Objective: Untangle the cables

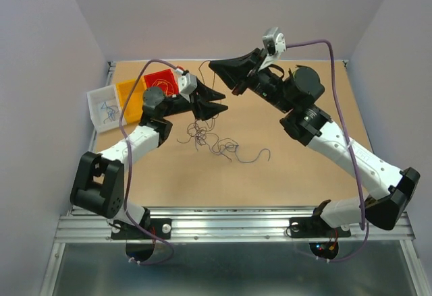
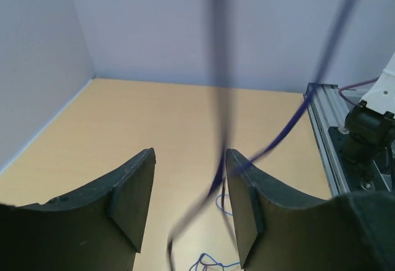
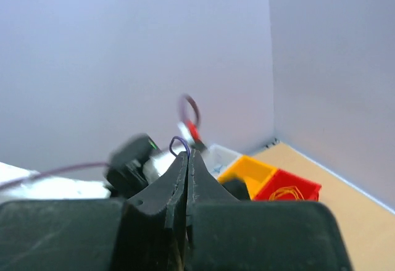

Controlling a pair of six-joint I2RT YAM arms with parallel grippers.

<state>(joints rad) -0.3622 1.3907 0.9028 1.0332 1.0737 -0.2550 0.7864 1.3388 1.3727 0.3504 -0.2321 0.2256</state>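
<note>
Bins line the far-left edge of the desk (image 1: 290,174): a clear bin (image 1: 101,110), an orange bin (image 1: 129,100) and a red bin (image 1: 160,80), side by side. Just right of them, the left arm is folded low with its elbow near the desk's front-left corner. The left gripper (image 1: 225,102) (image 2: 190,152) points toward the desk's middle, its fingers (image 2: 133,191) standing apart. In the left wrist view two thin strands of the cables (image 1: 202,134) (image 2: 290,123) rise through that gap. One is dark and blurred, and the other is blue and slants past the right-hand finger; I cannot tell whether either touches a finger. The rest of the cables lie in a loose tangle on the desk just on the near side of these fingers, with curled ends trailing rightward. The right arm rises from its base at the near right and bends across the far side. Its right gripper (image 1: 219,67) (image 3: 186,154) is raised and points left, close to the left gripper. Its fingers are pressed together, pinching a small blue loop of cable (image 3: 179,142) at their tips.
</note>
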